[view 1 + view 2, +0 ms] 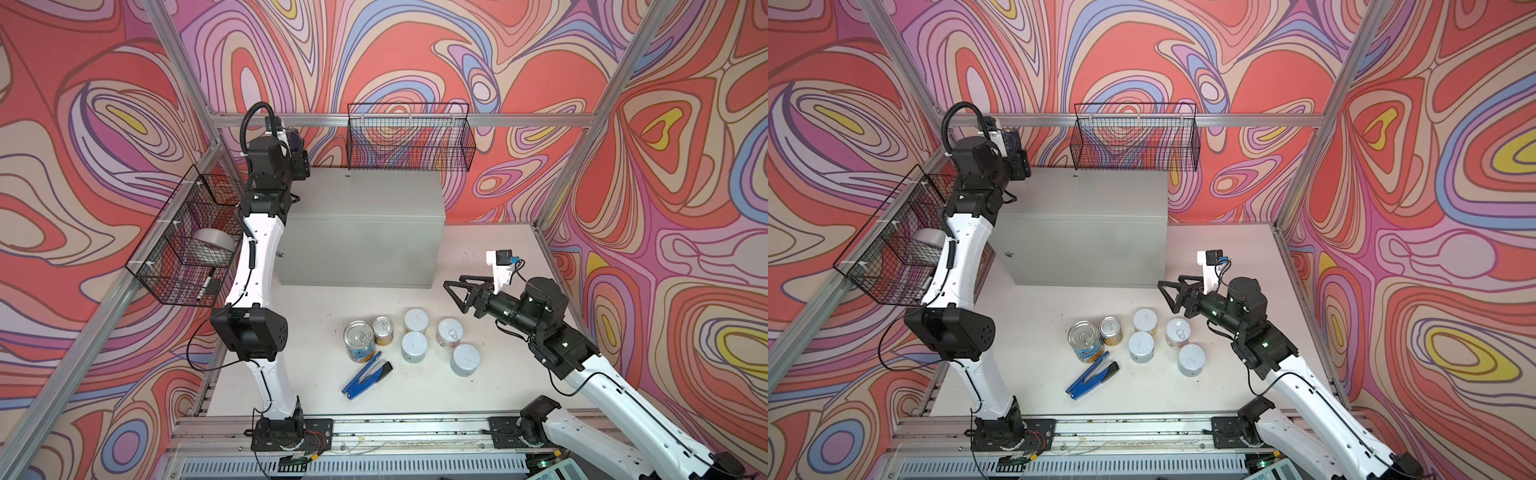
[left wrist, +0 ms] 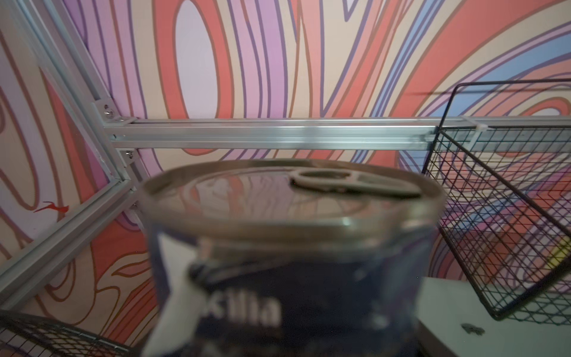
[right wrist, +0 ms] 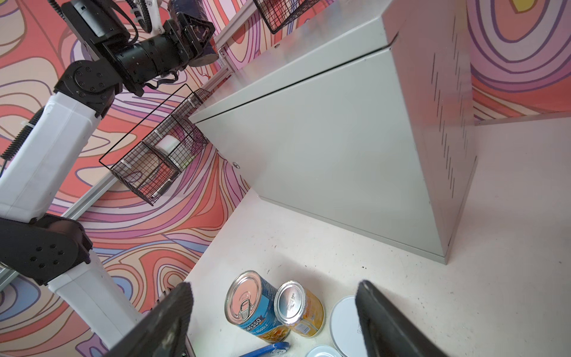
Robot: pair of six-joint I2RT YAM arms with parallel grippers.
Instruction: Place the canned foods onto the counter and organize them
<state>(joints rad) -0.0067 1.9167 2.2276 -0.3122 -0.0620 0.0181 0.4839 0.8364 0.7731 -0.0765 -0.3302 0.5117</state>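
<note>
**At the counter's rear left corner: delivering the first can**

Over the rear left corner of the counter (image 1: 365, 195), clamping a dark-blue-labelled can (image 2: 293, 247) upright in the left gripper (image 3: 197, 31), jaws closed against its sides. Not resolving, from any view, whether the can base is touching the counter top. Hovering the right gripper (image 1: 453, 297) over the table (image 1: 465, 241) just beside the can group, jaws spread wide and carrying nothing.

Progress, as judged: showing no can released on the counter top, so treating this as the first delivery under way. Leaving on the table, near the front: one tall blue-labelled can (image 1: 359, 340), one small yellow-orange can (image 1: 382, 330) just beside it, and four short white-topped cans (image 1: 415, 345) clustered alongside. Leaving a blue stapler (image 1: 368, 376) just in front of the tall can, outside the task. Remaining: releasing the held can, then transferring and ordering the six others.
</note>
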